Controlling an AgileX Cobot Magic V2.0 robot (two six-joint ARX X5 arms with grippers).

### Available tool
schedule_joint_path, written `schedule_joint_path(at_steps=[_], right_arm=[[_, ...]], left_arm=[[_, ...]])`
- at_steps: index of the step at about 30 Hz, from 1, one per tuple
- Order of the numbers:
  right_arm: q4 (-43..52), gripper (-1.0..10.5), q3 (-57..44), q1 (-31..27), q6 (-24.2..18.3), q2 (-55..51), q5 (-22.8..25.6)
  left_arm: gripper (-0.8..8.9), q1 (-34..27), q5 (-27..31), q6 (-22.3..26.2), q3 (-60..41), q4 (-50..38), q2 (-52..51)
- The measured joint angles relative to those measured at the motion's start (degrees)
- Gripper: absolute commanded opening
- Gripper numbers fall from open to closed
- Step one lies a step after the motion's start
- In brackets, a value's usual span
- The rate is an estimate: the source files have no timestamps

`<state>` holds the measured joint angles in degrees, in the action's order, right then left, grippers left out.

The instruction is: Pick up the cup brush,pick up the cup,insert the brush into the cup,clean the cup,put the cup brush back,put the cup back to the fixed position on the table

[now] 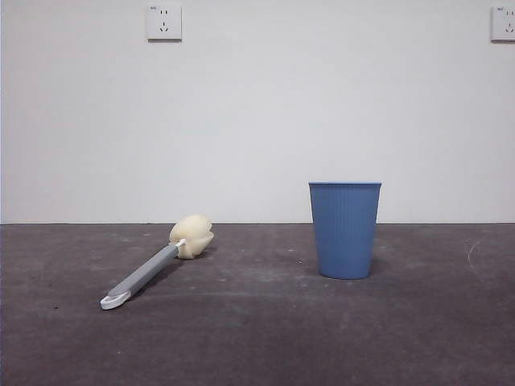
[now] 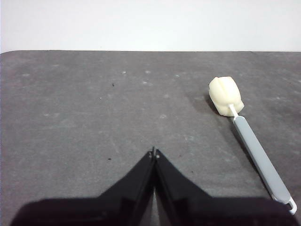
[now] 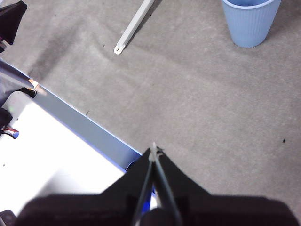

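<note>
Lying flat, cup brush (image 1: 158, 268) left of cup (image 1: 345, 229).

One cup brush (image 1: 157, 269), one cup (image 1: 345, 230), two wall sockets (image 1: 164, 22).

On the table (image 1: 257, 338), seen from the front, the cup (image 1: 345, 230) stands upright a little right of centre. The brush (image 1: 157, 263) lies flat to the cup's left, at about its nine o'clock, well apart from it. The brush's sponge head (image 1: 191, 236) sits at the far end, and its handle runs toward seven o'clock, ending nearer the front edge at the loop (image 1: 115, 301). Two wall sockets (image 1: 164, 22) sit high behind, at eleven and two o'clock.
</note>
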<state>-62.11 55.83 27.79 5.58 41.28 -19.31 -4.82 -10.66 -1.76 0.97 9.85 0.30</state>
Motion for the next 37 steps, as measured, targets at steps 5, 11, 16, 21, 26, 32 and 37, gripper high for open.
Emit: schedule_joint_path(at_steps=[5, 11, 16, 21, 26, 32, 37], right_arm=[[0.0, 0.0, 0.0, 0.0, 0.0, 0.0, 0.0], [0.0, 0.0, 0.0, 0.0, 0.0, 0.0, 0.0], [0.0, 0.0, 0.0, 0.0, -0.3, 0.0, 0.1], [6.9, 0.0, 0.0, -1.1, -6.3, -1.7, 5.3], [20.8, 0.0, 0.0, -4.8, -10.1, -6.9, 8.5], [24.7, 0.0, -0.6, -10.1, -13.2, -13.8, 15.1], [31.5, 0.0, -6.9, -14.6, -15.0, -20.3, 15.0]], left_arm=[[-0.03, 0.0, 0.0, -0.4, 0.0, 0.0, 0.0], [-0.03, 0.0, 0.0, -0.4, 0.0, 0.0, 0.0], [-0.03, 0.0, 0.0, -0.4, 0.0, 0.0, 0.0], [-0.03, 0.0, 0.0, -0.4, 0.0, 0.0, 0.0], [-0.03, 0.0, 0.0, -0.4, 0.0, 0.0, 0.0], [-0.03, 0.0, 0.0, -0.4, 0.0, 0.0, 0.0], [-0.03, 0.0, 0.0, -0.4, 0.0, 0.0, 0.0]])
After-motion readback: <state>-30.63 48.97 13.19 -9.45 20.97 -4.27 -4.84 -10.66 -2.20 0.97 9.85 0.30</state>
